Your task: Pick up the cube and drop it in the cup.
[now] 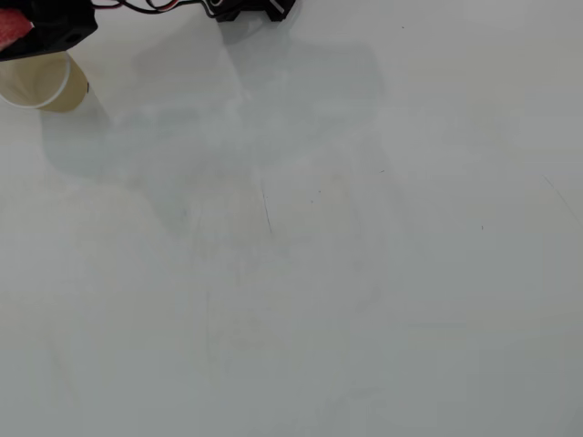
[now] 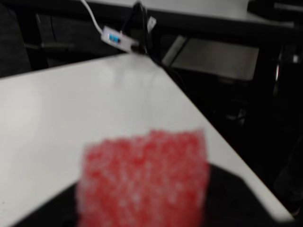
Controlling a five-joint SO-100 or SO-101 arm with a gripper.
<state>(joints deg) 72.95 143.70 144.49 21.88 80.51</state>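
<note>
Fingers (image 1: 14, 36): closed on the small red, white-speckled foam cube (image 2: 144, 179) | cream-white paper cup (image 1: 41, 84): seen just below the fingers, overhead view | white surface (image 1: 319, 273): blurred in wrist view

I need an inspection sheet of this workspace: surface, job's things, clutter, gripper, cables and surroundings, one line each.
Surface: white table, bare, with faint scuffs and soft shadows.
Job's things: the cube, red and speckled, fills the wrist view close to the camera; a red sliver shows at the overhead view's top-left corner. The cup stands upright at the far left, partly under the arm.
Clutter: nothing seen.
Gripper: gripper over the cup; it appears to hold the cube, fingers not clearly seen.
Cables: red and black wires at the top edge; white cable with a small adapter.
Surroundings: dark desks beyond the table.
</note>
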